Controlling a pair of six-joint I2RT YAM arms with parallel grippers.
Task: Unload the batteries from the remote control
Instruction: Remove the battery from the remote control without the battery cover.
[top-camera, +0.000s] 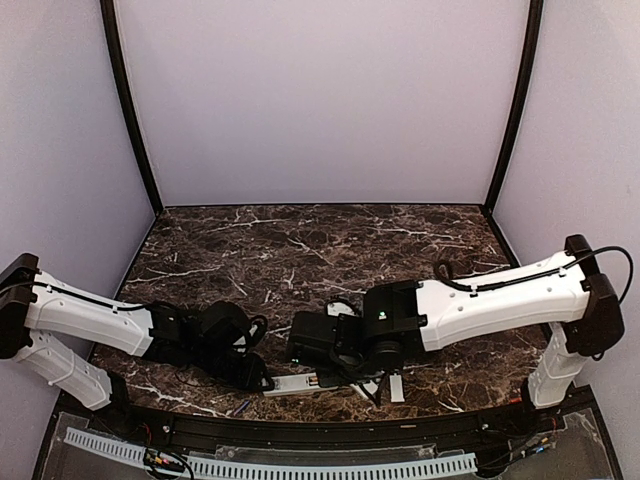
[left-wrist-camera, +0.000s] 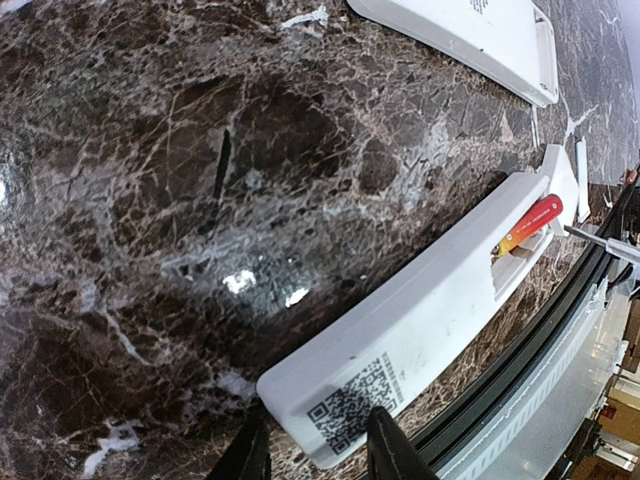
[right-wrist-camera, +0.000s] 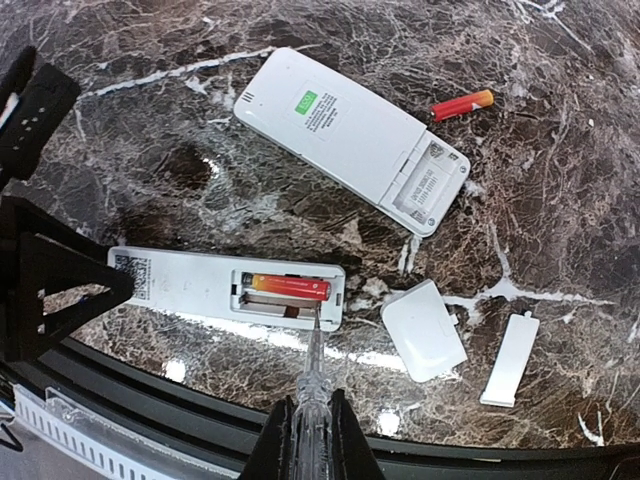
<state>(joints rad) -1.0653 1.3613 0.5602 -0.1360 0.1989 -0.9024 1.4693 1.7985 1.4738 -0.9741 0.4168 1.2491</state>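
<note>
Left jaws pinched the remote (left-wrist-camera: 420, 320) by one end; right jaws, closed on a thin tool (right-wrist-camera: 306, 415), prodded its red battery (right-wrist-camera: 290, 288) from six o'clock. Levering it free seemed next.

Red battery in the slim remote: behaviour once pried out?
Probably rigid and smooth, so the screwdriver tip may skid off the red battery. A cylinder, it will likely roll on the flat table. Snug in the slim remote, it may pop out suddenly.
</note>
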